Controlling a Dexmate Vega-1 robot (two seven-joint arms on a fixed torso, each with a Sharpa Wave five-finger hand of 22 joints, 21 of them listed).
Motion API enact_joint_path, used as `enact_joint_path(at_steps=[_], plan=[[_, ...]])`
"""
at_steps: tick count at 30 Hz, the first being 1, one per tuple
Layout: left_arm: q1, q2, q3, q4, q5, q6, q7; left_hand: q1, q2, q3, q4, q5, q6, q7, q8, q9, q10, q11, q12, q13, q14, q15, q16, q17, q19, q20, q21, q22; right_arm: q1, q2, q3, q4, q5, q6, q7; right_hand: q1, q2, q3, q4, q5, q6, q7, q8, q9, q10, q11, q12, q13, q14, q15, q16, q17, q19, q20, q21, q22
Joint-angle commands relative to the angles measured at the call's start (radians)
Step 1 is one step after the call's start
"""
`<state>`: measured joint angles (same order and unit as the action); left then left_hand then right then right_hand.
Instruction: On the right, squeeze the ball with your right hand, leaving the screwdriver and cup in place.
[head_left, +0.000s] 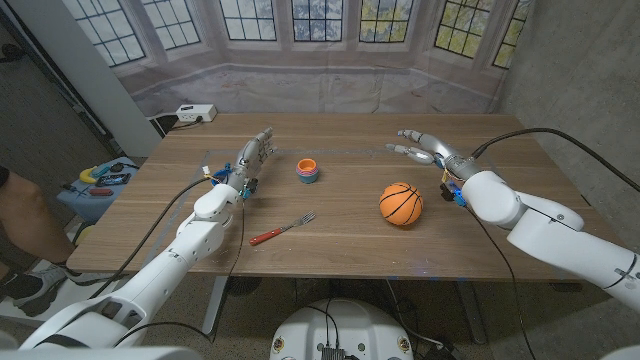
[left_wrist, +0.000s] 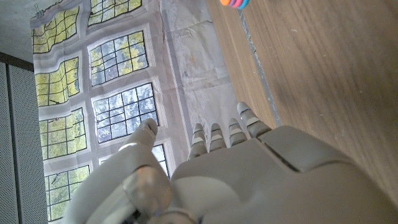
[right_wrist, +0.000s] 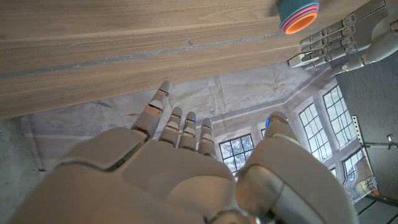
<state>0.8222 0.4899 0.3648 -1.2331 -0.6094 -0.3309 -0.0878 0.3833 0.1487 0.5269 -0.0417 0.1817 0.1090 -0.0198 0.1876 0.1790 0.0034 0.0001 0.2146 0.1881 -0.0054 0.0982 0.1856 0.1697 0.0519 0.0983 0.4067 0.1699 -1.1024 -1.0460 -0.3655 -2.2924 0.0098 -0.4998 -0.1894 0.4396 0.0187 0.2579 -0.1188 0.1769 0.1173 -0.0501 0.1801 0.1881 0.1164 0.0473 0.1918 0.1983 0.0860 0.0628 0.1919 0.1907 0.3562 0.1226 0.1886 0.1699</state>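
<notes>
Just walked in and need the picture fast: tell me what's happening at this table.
Nothing is held yet. The robot's right hand is open above the table's far right, apart from the basketball it should squeeze. The left hand waits open on the left. A stack of cups and a red-handled fork lie untouched on the wooden table.

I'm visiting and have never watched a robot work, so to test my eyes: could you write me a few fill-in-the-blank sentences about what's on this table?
1. The ball is coloured ____ with black lines, like a basketball.
2. The tool with the red handle on the table is a ____, not a screwdriver.
3. The stacked cups stand nearer the robot's ____ hand than its right hand.
4. The right hand holds ____.

Missing words: orange; fork; left; nothing
</notes>
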Motion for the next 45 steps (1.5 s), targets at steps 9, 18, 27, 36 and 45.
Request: enact_joint_path(at_steps=[9,18,27,36,45], plan=[[-0.014,-0.006,0.001,0.029,-0.003,-0.022,-0.027,0.006,0.000,0.007,-0.009,0.009,0.006,-0.008,0.000,0.003,0.006,-0.001,-0.003,0.005,0.003,0.006,-0.003,0.004,0.006,0.000,-0.006,0.004,0.115,-0.135,-0.123,-0.166,-0.142,-0.254,0.172,0.015,-0.031,-0.005,-0.020,0.011,-0.033,-0.024,-0.001,0.003,-0.035,0.001,-0.008,0.002,-0.025,0.019,-0.004,0.003,-0.017,0.040,-0.004,0.005],[-0.018,-0.005,0.006,0.031,-0.004,-0.020,-0.039,0.006,0.001,0.008,-0.012,0.009,0.005,-0.008,-0.001,0.003,0.007,-0.002,-0.003,0.005,0.003,0.006,-0.003,0.004,0.007,0.001,-0.008,0.005,0.151,-0.175,-0.170,-0.205,-0.191,-0.308,0.243,-0.001,-0.057,-0.022,-0.019,0.016,-0.042,-0.053,0.005,0.005,-0.055,-0.010,-0.006,0.003,-0.050,0.021,-0.006,0.005,-0.035,0.078,-0.006,0.005],[-0.016,-0.001,0.008,0.021,0.000,-0.014,-0.035,0.004,0.001,0.009,-0.014,0.008,0.006,-0.008,-0.001,0.003,0.008,-0.001,-0.003,0.005,0.006,0.006,-0.002,0.005,0.009,0.002,-0.012,0.005,0.224,-0.213,-0.255,-0.240,-0.304,-0.366,0.382,-0.011,-0.075,-0.033,-0.019,0.021,-0.055,-0.059,0.005,0.006,-0.070,-0.011,-0.005,0.004,-0.073,0.025,-0.008,0.005,-0.072,0.092,-0.014,0.004],[-0.003,0.003,0.006,0.003,0.000,-0.003,-0.019,0.002,0.002,0.011,-0.015,0.008,0.006,-0.007,-0.001,0.003,0.008,-0.002,-0.003,0.005,0.008,0.007,-0.001,0.005,0.010,0.002,-0.015,0.005,0.264,-0.225,-0.280,-0.254,-0.346,-0.380,0.507,-0.018,-0.092,-0.044,-0.020,0.034,-0.105,-0.053,0.001,0.009,-0.146,-0.001,-0.015,0.005,-0.125,0.042,-0.010,0.004,-0.126,0.093,-0.014,0.003],[0.008,-0.001,0.006,-0.007,0.001,-0.006,-0.006,0.001,0.003,0.012,-0.016,0.008,0.006,-0.006,-0.001,0.003,0.009,-0.001,-0.003,0.005,0.009,0.008,-0.001,0.005,0.011,0.002,-0.018,0.005,0.339,-0.201,-0.353,-0.263,-0.447,-0.412,0.685,-0.006,-0.094,-0.044,-0.024,0.046,-0.195,-0.058,-0.006,0.009,-0.228,0.008,-0.016,0.003,-0.187,0.082,-0.011,0.003,-0.169,0.094,-0.012,0.002]])
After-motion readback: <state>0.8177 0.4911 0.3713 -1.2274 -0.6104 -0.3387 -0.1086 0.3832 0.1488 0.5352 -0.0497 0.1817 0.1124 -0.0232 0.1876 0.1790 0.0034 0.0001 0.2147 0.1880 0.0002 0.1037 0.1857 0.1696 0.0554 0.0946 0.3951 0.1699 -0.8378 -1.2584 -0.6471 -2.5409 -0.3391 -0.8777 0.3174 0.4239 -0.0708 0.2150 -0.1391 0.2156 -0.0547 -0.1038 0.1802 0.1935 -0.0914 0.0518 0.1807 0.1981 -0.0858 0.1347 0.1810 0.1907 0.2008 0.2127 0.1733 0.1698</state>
